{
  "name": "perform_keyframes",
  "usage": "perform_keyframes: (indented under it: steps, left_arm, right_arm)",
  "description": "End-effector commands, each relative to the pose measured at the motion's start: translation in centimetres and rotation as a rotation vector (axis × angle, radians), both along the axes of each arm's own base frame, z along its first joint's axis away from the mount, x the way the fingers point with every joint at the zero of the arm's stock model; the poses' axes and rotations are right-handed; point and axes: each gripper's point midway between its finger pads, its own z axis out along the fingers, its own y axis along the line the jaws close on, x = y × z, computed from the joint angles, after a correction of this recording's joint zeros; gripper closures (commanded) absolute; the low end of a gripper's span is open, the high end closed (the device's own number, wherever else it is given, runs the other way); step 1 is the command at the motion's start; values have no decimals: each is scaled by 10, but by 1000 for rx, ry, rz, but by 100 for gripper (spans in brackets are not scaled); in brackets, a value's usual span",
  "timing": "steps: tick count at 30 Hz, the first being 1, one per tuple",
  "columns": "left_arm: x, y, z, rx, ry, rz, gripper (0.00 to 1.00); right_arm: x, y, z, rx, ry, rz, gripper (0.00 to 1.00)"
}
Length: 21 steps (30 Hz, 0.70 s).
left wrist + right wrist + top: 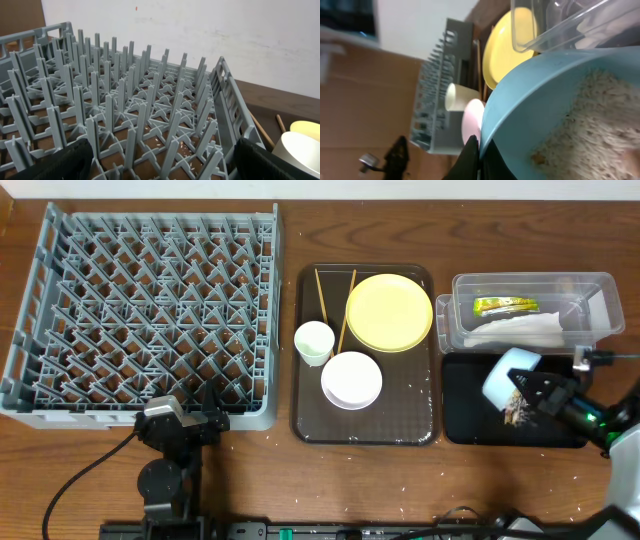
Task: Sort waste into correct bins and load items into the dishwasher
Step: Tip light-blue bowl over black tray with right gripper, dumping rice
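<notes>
The right gripper point(528, 387) is pinching the rim of the blue bowl point(503, 372). In the right wrist view one dark finger point(470, 152) lies against the outside wall, with its partner just inside. The bowl hangs tipped over the black tray point(470, 425), which sits just right of the brown tray point(420, 420). Pale crumbs point(590, 115) coat the inside of the bowl, and a small clump of crumbs is falling towards the black tray below it.

Right of the brown tray and behind the black one, the clear tub point(600, 285) has its near wall close to the bowl's rim. The tub holds a green-and-yellow wrapper point(505, 306) above a crumpled white napkin point(520, 330). The front half of the black tray is bare.

On the brown tray, the yellow plate point(388, 312) fills the far right corner. Two chopsticks point(321, 292) lie left of the plate. The white cup point(314, 341) stands by the left edge, and the white bowl point(351, 379) is just in front of the plate, touching the cup.

The grey dish rack point(150, 310) sits just left of the brown tray, with no dishes among its pegs. The left gripper point(190, 420) rests at the rack's front edge with its fingers spread wide and holding nothing. White specks dot the table point(300, 480) in front of the brown tray.
</notes>
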Motion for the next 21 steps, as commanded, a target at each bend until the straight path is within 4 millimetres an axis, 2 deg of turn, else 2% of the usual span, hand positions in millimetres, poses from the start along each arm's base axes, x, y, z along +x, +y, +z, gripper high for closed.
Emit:
perform_keyframes:
  steps: [1, 9, 21]
  left_arm:
    - [0, 3, -18, 11, 44, 11, 10]
    - [0, 3, -18, 11, 44, 11, 10]
    - [0, 3, -18, 11, 44, 11, 9]
  right_arm:
    - [2, -6, 12, 130, -92, -13, 99]
    - [6, -23, 13, 338, -113, -65, 99]
    - [4, -41, 9, 553, 84, -177, 99]
